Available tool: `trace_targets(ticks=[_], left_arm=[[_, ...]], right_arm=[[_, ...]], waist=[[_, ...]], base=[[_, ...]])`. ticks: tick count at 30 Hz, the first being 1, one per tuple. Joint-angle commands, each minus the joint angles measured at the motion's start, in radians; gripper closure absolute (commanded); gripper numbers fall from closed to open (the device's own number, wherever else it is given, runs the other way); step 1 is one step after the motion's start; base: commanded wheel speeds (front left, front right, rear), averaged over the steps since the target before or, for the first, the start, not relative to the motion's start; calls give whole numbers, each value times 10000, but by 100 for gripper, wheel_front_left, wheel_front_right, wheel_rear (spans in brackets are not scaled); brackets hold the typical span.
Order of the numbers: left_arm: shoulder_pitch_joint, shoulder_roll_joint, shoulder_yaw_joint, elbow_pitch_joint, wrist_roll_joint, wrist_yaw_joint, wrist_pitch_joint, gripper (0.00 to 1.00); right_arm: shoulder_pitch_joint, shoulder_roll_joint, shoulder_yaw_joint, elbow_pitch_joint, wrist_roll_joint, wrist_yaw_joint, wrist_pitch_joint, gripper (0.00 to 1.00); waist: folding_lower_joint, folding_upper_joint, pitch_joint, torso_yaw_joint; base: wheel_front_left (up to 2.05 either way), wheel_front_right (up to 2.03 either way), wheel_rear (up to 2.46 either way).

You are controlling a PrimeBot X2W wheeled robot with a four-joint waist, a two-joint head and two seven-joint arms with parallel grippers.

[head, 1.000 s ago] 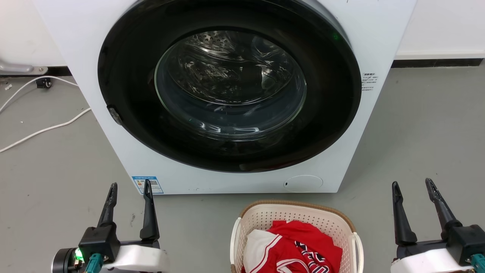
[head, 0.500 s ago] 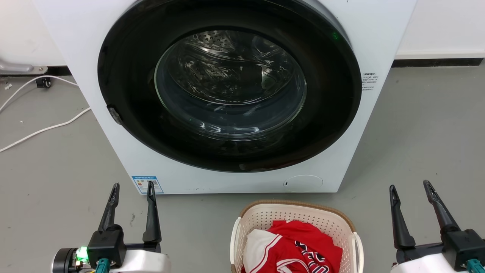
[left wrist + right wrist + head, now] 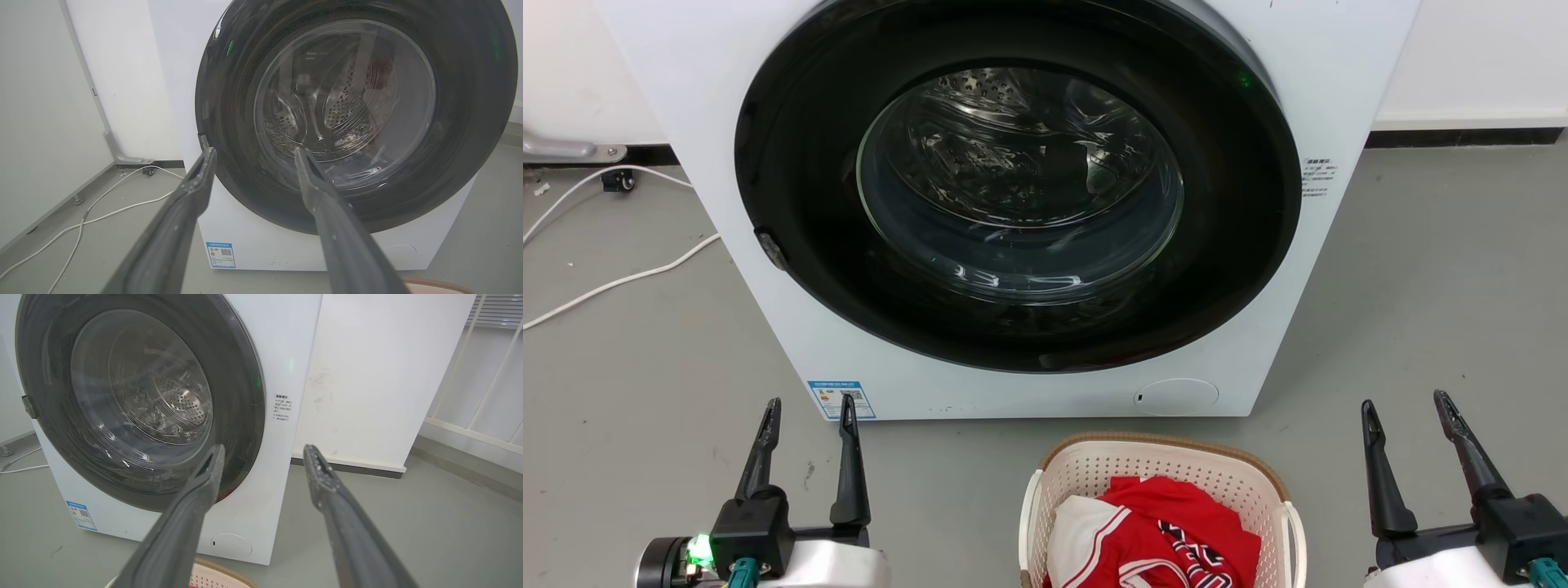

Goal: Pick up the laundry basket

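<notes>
The laundry basket (image 3: 1176, 469) stands on the floor at the bottom centre of the head view, cream-white and perforated with a brown rim and white side handles. Red and white clothes (image 3: 1152, 531) lie inside it. My left gripper (image 3: 810, 404) is open, well to the basket's left, holding nothing. My right gripper (image 3: 1405, 402) is open to the basket's right, also holding nothing. In the left wrist view my gripper (image 3: 253, 151) points at the washing machine, and a sliver of the basket rim (image 3: 437, 282) shows at the bottom right. The right wrist view has my gripper (image 3: 264, 448) open to the right of the basket rim (image 3: 220, 569).
A white washing machine (image 3: 686, 90) with a shut round dark door (image 3: 1021, 188) stands right behind the basket. White cables (image 3: 613, 282) lie on the grey floor at the left. A white wall (image 3: 380, 375) and a railing (image 3: 482, 375) are on the right.
Both grippers have barely moved in the head view. The basket and the machine have not moved.
</notes>
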Motion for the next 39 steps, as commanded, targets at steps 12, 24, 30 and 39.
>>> trace_targets(ticks=[12, 24, 30, 39], left_arm=[[122, -40, 20, 99, 72, -61, -28, 0], [-345, -47, -77, 761, -147, -261, -28, 0], [-1006, -44, -231, 1966, -415, -786, -28, 0], [-2657, 2, -438, 4153, -287, -1450, -28, 0]], right_arm=[[51, -48, 55, 125, 71, -3, -25, 0], [-276, -46, -250, 621, 196, -3, -22, 0], [-756, -41, -381, 1687, 63, -3, -23, 0], [-2125, -42, -264, 3487, -358, -5, -23, 0]], waist=[[0, 0, -47, -13], [0, 0, 3, -148], [0, 0, 203, -313], [0, 0, 1400, -583]], base=[[0, 0, 0], [0, 0, 0], [0, 0, 0], [0, 0, 0]])
